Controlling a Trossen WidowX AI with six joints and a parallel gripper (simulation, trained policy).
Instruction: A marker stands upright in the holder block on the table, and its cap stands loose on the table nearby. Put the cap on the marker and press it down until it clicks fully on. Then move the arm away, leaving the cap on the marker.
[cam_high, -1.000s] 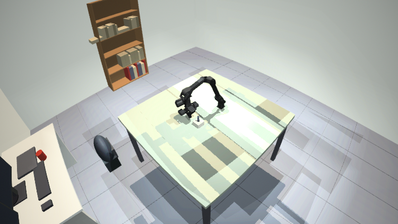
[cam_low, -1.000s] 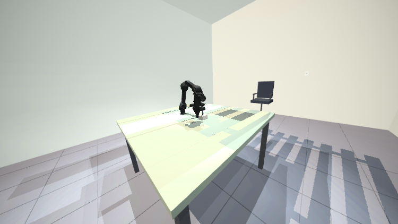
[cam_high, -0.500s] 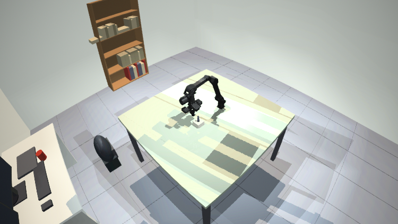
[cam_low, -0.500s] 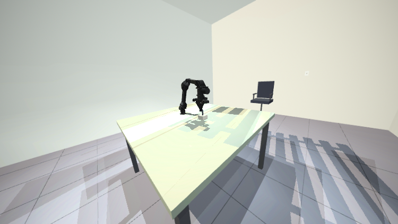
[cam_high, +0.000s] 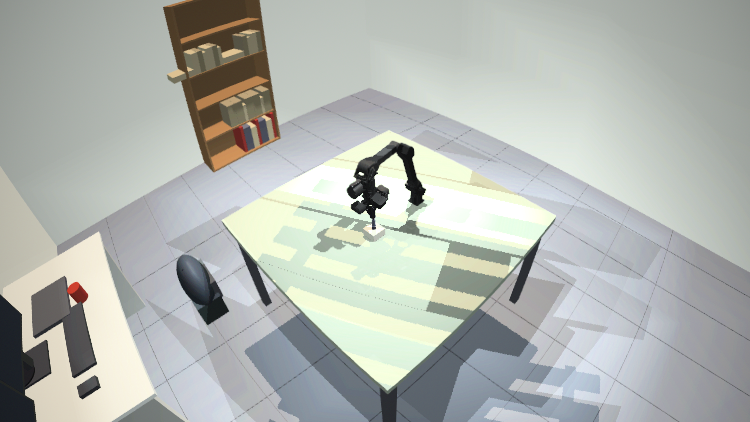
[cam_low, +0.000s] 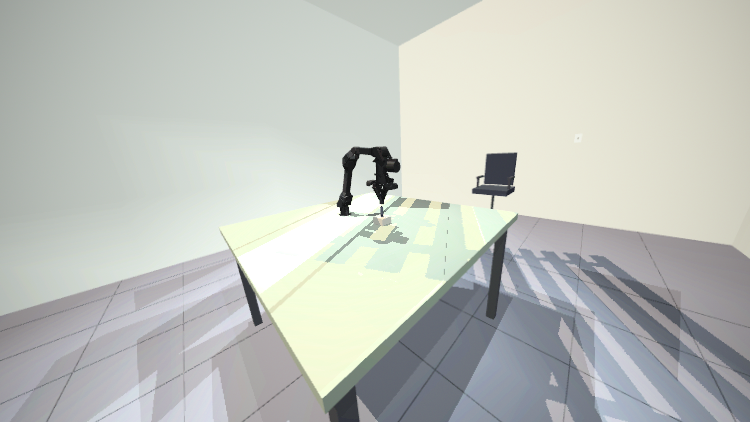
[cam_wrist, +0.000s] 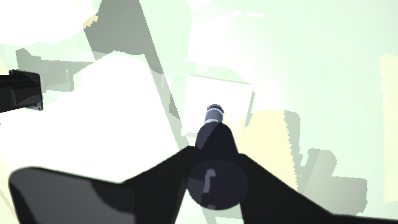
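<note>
Wrist view: the jaws are pinching the dark marker cap (cam_wrist: 217, 184), one finger on either side of it. The cap's round end lies nearest the camera, and its narrower part points toward the marker (cam_high: 373, 224) (cam_low: 381, 211) (cam_wrist: 214, 115). The marker, greyish blue with a pale band, stands upright in the whitish holder block (cam_high: 377, 235) (cam_low: 382, 222) (cam_wrist: 200, 95). From this angle the cap partly overlaps the marker's outline; whether they touch cannot be told.

In the top and exterior views, the black WidowX arm (cam_high: 390, 152) (cam_low: 347, 175) arches over the desk (cam_high: 388, 335) (cam_low: 314, 314) (cam_wrist: 340, 45), with its jaws pointing down just above the marker. The exterior view shows a narrow pale strip between the dark tip of the hand and the marker's blue body. The cap is too small to separate from the fingers in either view. The holder block rests on the desk, near the arm's foot.
</note>
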